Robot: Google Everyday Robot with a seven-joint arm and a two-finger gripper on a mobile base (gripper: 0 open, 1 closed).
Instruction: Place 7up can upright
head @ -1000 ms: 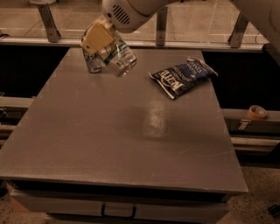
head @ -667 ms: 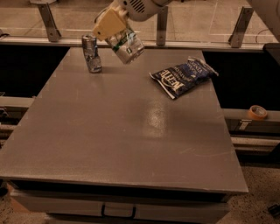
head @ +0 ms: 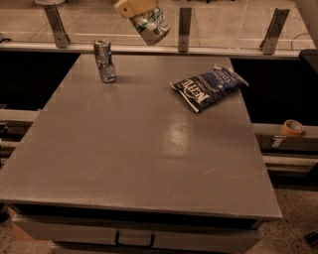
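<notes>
Below and left of the gripper [head: 136, 8], a crushed silver can [head: 104, 60] stands on the grey tabletop [head: 139, 149]. The gripper, high over the far edge, is clamped on the 7up can [head: 152, 27], which hangs tilted just beneath it, off the tabletop. Below and right lies a blue chip bag [head: 208, 87]; farther right, a tape roll [head: 292, 127].

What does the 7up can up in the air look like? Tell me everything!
The 7up can is shiny silver-white metal with green markings. It hangs tilted in the air, high over the far edge of the table, and touches nothing but the tan tool, which grips its upper end at the top of the view.
</notes>
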